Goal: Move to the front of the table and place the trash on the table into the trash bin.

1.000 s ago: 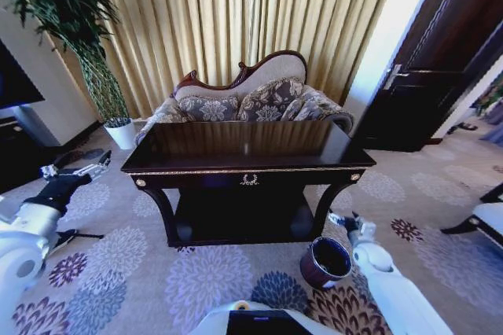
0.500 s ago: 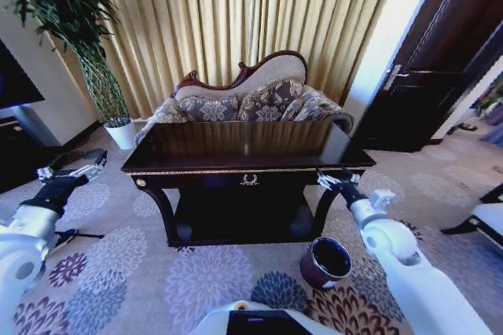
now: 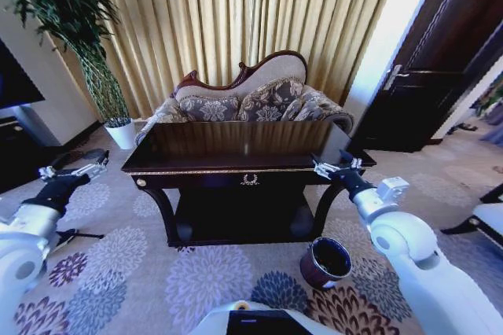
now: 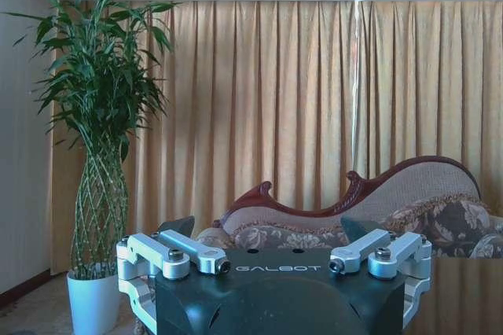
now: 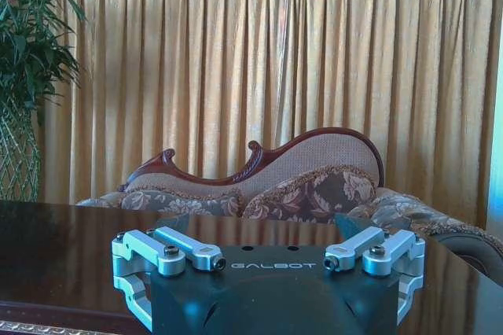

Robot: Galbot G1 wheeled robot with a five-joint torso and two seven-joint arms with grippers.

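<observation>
At the table's (image 3: 236, 146) front right corner hovers the right end effector (image 3: 336, 167), fingers spread and empty. No trash is visible on the tabletop. Its trash bin (image 3: 325, 261) stands on the floor at 5 o'clock. The left end effector (image 3: 72, 170), also spread, waits far off at 9 o'clock.

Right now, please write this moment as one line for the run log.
left gripper: open, beside table's left end | right gripper: open, at table front right corner | trash bin: on carpet, front right
</observation>
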